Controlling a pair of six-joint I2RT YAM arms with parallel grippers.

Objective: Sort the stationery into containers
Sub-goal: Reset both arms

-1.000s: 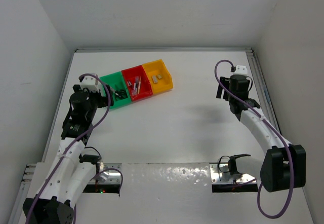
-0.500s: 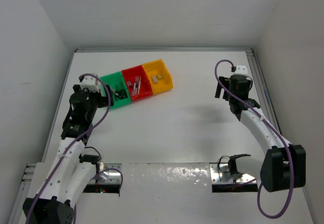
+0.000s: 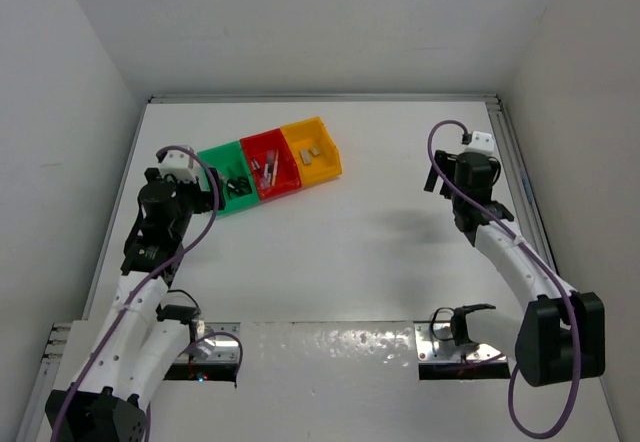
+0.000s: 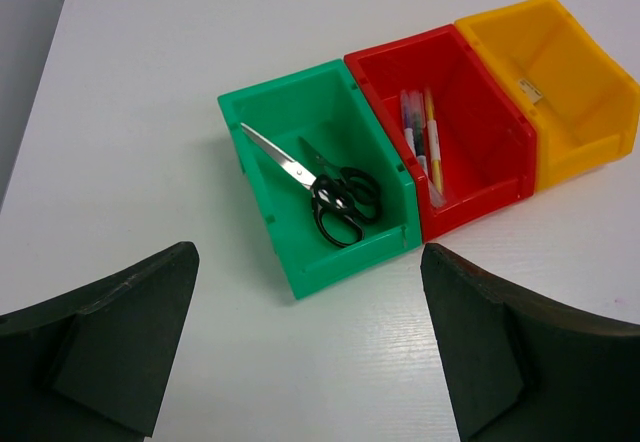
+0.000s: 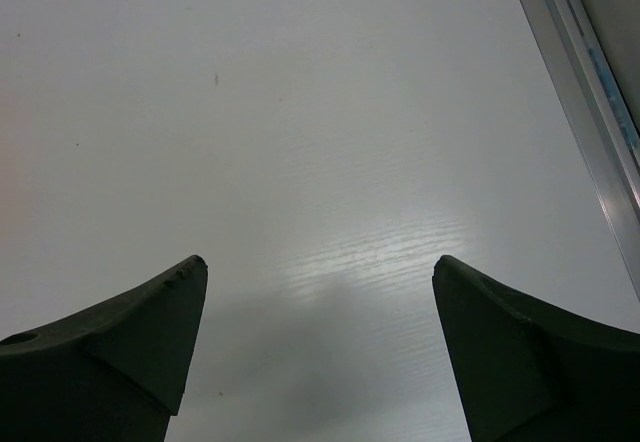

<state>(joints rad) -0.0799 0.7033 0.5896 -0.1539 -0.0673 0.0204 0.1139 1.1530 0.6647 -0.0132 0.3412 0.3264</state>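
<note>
Three joined containers stand at the back left: green bin, red bin and yellow bin. In the left wrist view, black-handled scissors lie in the green bin, slim pens lie in the red bin, and the yellow bin shows a small tan piece. Small grey blocks rest in the yellow one. My left gripper hovers open just in front of the green bin, holding nothing. My right gripper is open over bare white table at the right.
An aluminium rail runs along the table's right edge, close to my right arm. White walls close in the left, back and right sides. Purple cables loop over both arms. Two metal brackets sit at the near edge.
My right gripper's jaws have spread a little wider and that arm has shifted slightly right. The left arm and the bins have not moved.
</note>
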